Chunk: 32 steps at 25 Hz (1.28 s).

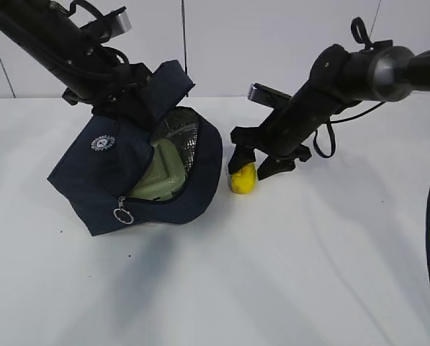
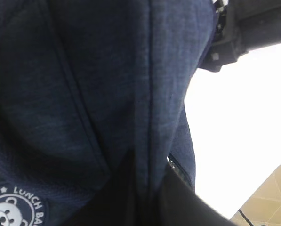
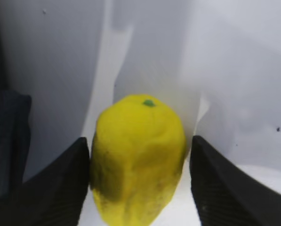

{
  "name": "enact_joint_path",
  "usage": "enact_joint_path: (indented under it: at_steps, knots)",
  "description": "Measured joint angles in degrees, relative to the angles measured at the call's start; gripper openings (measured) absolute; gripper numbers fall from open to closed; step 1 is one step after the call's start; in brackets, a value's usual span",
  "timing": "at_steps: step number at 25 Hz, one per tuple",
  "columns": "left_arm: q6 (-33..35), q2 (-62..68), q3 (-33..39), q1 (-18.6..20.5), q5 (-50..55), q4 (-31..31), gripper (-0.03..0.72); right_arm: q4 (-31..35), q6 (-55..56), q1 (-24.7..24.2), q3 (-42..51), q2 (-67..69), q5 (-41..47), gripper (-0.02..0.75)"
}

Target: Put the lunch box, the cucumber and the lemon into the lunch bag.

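Your right gripper [image 1: 256, 164] is down on the lemon [image 1: 243, 179], which stands on the white desk [image 1: 308, 274] just beside the lunch bag's [image 1: 106, 173] open mouth, on its right. In the right wrist view the lemon [image 3: 138, 155] sits squarely between the jaws with its stem end pointing away from the camera, so its long axis runs along the fingers rather than across them; the left finger [image 3: 60, 188] looks to be touching the skin, while a thin gap shows at the right finger [image 3: 225, 188], so read the jaws as narrowed around the fruit but not yet firmly closed. This arm is clearly the nearer one. Your left gripper [image 1: 121, 90] is up at the bag's top edge and appears to be lifting it to tilt the opening toward the lemon, fabric fills the left wrist view, and its jaws are shut on the cloth. The lunch box [image 1: 160, 176] already lies inside the bag. The cucumber is not visible in any view.
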Motion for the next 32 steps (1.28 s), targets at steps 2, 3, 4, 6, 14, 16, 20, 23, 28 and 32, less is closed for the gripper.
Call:
enact_joint_path:
  at_steps: [2, 3, 4, 6, 14, 16, 20, 23, 28, 32]
  knots:
    - [0.0, 0.0, 0.0, 0.0, 0.0, 0.0, 0.008, 0.68, 0.21, 0.09, 0.0, 0.74, 0.0, 0.506]
    - [0.0, 0.0, 0.0, 0.0, 0.0, 0.0, 0.008, 0.81, 0.35, 0.09, 0.0, 0.83, 0.14, 0.482]
    - [0.0, 0.0, 0.0, 0.0, 0.0, 0.0, 0.008, 0.94, 0.4, 0.12, 0.0, 0.83, 0.25, 0.444]
    - [0.04, 0.0, 0.0, 0.0, 0.0, 0.0, 0.008, 0.94, 0.49, 0.12, -0.14, 0.83, 0.36, 0.382]
    - [0.13, 0.0, 0.0, 0.0, 0.13, 0.0, 0.008, 0.6, -1.25, 0.12, -7.48, 1.1, 8.39, 0.309]
    - [0.13, 0.0, 0.0, 0.0, 0.13, 0.0, 0.008, 1.7, -2.77, 0.12, -10.41, 0.66, 10.4, 0.309]
    - [0.13, 0.0, 0.0, 0.0, 0.03, 0.0, 0.008, 9.09, -7.39, 0.01, -13.54, -0.13, 14.68, 0.308]
    - [0.13, 0.0, 0.0, 0.0, 0.03, -0.23, 0.008, 15.62, -11.18, 0.01, -13.68, -0.13, 16.98, 0.307]
    - [0.13, 0.0, 0.0, 0.13, -0.07, -1.03, 0.008, 20.07, -13.68, 0.01, -13.68, -0.13, 18.5, 0.307]
    - [0.13, 0.0, 0.0, 0.13, -0.07, -1.25, 0.008, 20.83, -14.2, 0.01, -13.72, -0.13, 18.67, 0.306]
